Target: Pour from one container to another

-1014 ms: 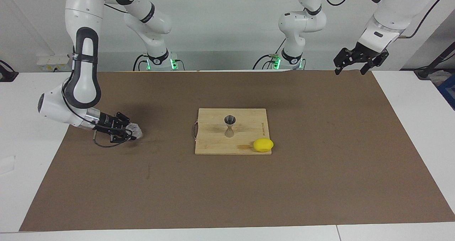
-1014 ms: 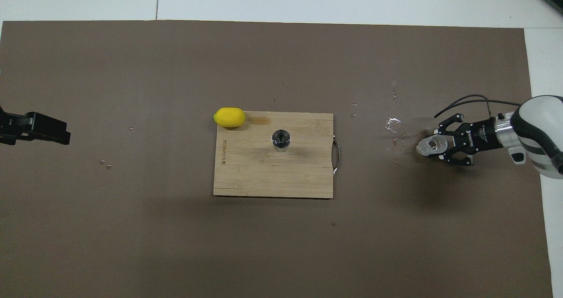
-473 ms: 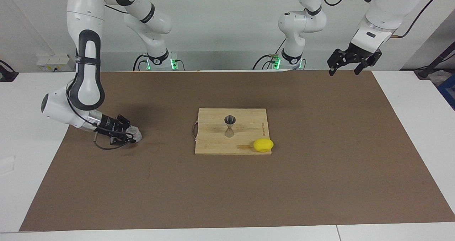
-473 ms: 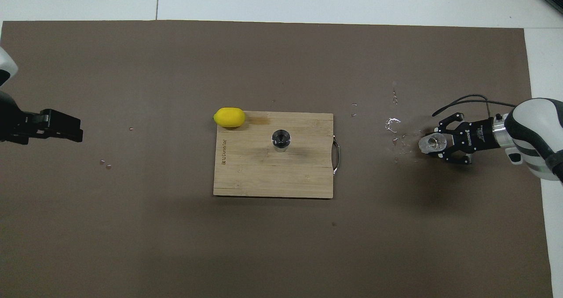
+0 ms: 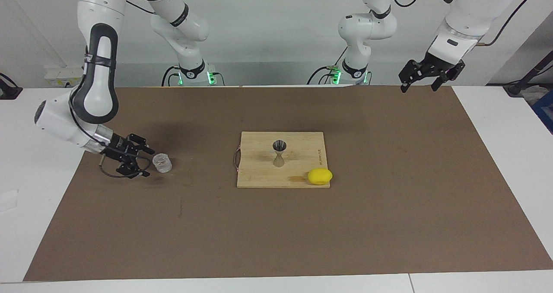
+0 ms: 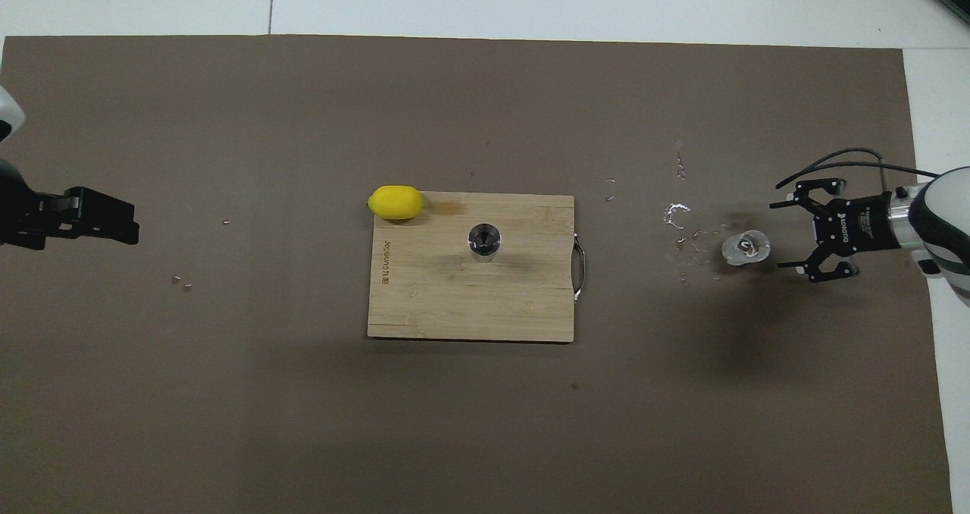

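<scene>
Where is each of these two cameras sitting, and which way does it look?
Facing view: high across the table, looking back at the robots; shows part of both arms, the open right end effector beside the clear cup, the left end effector raised, waiting.
Overhead view: high above the robots' end, looking steeply down and forward; shows the right end effector with its wrist and the left end effector's dark body.
Shared, half a turn apart: the cup, the jigger on the cutting board, the lemon, the brown mat.

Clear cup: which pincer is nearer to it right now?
Right. The right pincer sits open just beside the clear cup; the left pincer hangs over the mat's other end.
</scene>
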Robot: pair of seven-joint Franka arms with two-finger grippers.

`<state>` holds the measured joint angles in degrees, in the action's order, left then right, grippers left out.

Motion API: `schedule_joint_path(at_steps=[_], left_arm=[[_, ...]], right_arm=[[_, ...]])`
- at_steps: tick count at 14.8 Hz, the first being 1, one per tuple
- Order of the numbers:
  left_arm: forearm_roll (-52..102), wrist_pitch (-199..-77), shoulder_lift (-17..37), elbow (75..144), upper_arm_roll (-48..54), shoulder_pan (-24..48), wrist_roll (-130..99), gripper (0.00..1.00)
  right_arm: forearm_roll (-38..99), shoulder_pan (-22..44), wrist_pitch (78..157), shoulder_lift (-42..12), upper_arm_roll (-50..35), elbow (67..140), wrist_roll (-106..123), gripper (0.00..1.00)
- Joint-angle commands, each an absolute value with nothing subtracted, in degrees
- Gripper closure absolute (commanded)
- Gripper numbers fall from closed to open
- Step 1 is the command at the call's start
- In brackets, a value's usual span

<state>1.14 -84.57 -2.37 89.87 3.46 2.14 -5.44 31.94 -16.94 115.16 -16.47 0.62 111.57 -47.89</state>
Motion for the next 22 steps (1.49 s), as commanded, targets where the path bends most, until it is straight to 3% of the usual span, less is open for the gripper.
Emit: schedule_joint_path(at_steps=[1, 8, 12, 22], left_arm=[[0.18, -85.78, -3.96, 91.49, 3.08, 2.02, -5.45, 0.0], [0.18, -86.75, -3.96, 91.58, 2.72, -0.79, -1.76, 0.0], [0.18, -86.84, -3.96, 91.76, 2.72, -2.28, 0.09, 0.0], [0.18, -87.01, -4.04, 91.93, 2.72, -2.2, -0.53, 0.0]], right_arm=[[22.89, -16.35, 114.53, -10.91, -0.26, 112.5, -45.28, 0.0], [13.48, -6.79, 107.41, -3.53, -0.35, 111.98, -21.82, 0.0], [2.91, 1.48, 104.59, -1.32, -0.44, 107.07, -19.87, 0.0], [-3.86, 3.69, 94.06, -1.75, -2.29, 90.98, -17.4, 0.0]])
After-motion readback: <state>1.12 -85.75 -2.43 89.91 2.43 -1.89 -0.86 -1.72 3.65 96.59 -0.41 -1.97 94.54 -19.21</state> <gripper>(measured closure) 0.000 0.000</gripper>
